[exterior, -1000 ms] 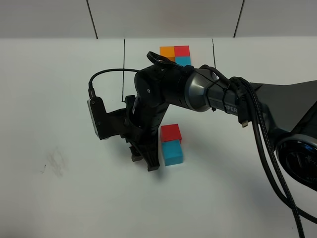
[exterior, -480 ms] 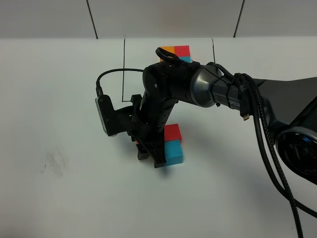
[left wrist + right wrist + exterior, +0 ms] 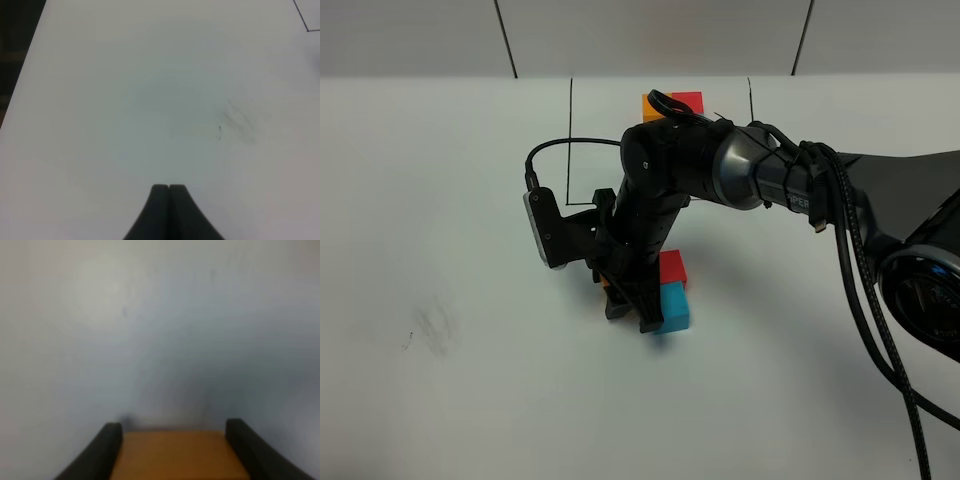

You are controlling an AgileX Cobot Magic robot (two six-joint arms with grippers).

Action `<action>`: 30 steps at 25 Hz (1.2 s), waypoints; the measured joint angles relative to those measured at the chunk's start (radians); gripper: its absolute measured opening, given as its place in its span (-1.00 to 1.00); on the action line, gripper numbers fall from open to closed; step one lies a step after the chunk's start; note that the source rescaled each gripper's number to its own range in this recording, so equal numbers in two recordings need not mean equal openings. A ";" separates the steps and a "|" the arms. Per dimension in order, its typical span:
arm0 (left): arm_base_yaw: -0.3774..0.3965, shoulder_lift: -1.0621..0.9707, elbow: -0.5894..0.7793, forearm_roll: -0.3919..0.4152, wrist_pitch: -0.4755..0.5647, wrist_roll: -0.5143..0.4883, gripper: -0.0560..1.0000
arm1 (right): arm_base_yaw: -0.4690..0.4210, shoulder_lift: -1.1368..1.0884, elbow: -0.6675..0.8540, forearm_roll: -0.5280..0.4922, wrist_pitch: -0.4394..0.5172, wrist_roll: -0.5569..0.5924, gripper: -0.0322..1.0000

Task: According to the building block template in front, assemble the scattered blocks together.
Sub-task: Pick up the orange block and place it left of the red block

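1. The right gripper reaches across the middle of the white table and stands low over it, its fingers pinching the orange cube between them.
2. In the high view only a sliver of that orange cube shows at the gripper's left side; the arm hides the rest.
3. The red cube and the cyan cube sit touching each other, red on the far side, cyan nearer; the gripper's right finger is against the cyan cube's left face.
4. The building block template lies at the far edge of the table between two drawn black lines; the arm covers much of it, leaving its orange and red tops visible.
5. Left of and in front of the gripper the table is bare apart from a faint smudge.
6. The left gripper hangs over bare table near that smudge, fingers pressed together, holding nothing.
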 joint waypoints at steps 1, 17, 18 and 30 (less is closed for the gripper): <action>0.000 0.000 0.000 0.000 0.000 0.000 -0.89 | -0.001 0.000 0.000 0.007 0.001 -0.005 -0.10; 0.000 0.000 0.000 0.000 0.000 0.000 -0.89 | -0.014 0.031 0.000 0.026 -0.003 -0.035 -0.10; 0.000 0.000 0.000 0.000 0.000 0.000 -0.89 | -0.015 0.031 0.000 0.026 -0.003 -0.035 -0.10; 0.000 0.000 0.000 0.000 0.000 0.000 -0.89 | -0.020 0.031 0.000 0.027 -0.032 -0.035 -0.10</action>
